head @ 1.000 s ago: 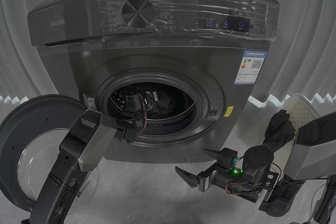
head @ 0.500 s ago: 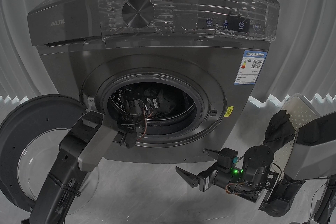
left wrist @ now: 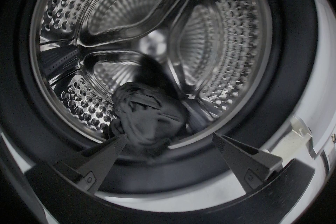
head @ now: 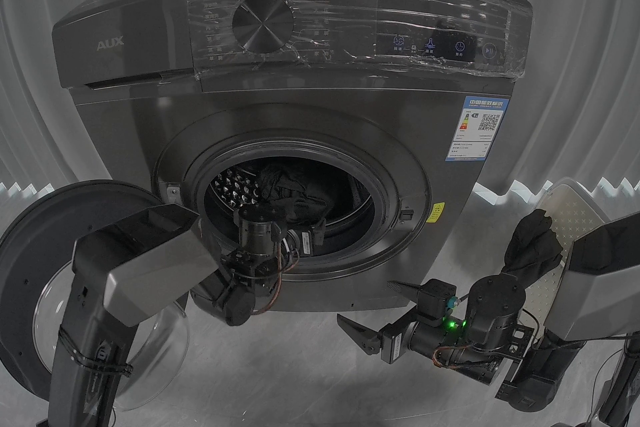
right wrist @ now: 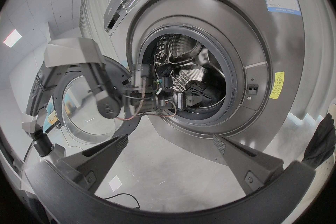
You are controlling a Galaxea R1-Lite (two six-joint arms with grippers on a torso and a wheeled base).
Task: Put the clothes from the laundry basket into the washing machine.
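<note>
The grey washing machine stands with its round mouth open. A crumpled dark garment lies on the drum floor, also seen in the head view and the right wrist view. My left gripper hovers at the drum's mouth, open, nothing between its fingers, just short of the garment. My right gripper is open and empty, low above the floor to the right of the machine's front. Another dark garment hangs over the white laundry basket at the right.
The machine's round door is swung wide open to the left, next to my left arm. Bare grey floor stretches in front of the machine. Pleated curtains hang behind.
My left arm has drawn back from deep inside the drum to its mouth and sunk lower. The dark garment now lies uncovered in the drum. The right arm has barely moved.
</note>
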